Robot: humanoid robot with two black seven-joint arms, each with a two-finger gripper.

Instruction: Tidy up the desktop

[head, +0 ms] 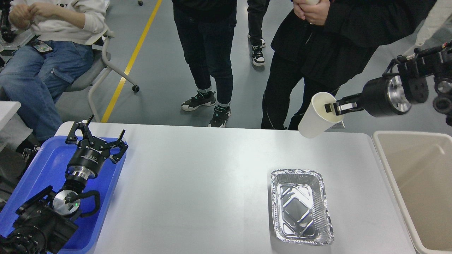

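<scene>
- The right gripper [334, 107], reaching in from the right, pinches the rim of a white paper cup [317, 118]; the cup is lifted and tilted, above the far right edge of the large light grey-white desktop [197, 183].
- The left gripper [99, 135] hovers over a blue plastic tray [106, 197] at the desktop's left edge, its black fingers spread wide and holding nothing.
- A rectangular crinkled aluminium foil tray [301, 206] sits on the desktop's right half, near its front edge.
- A beige plastic bin [399, 183] stands just beside the desktop's right edge.
- Onlookers [212, 53] stand beyond the far side.
</scene>
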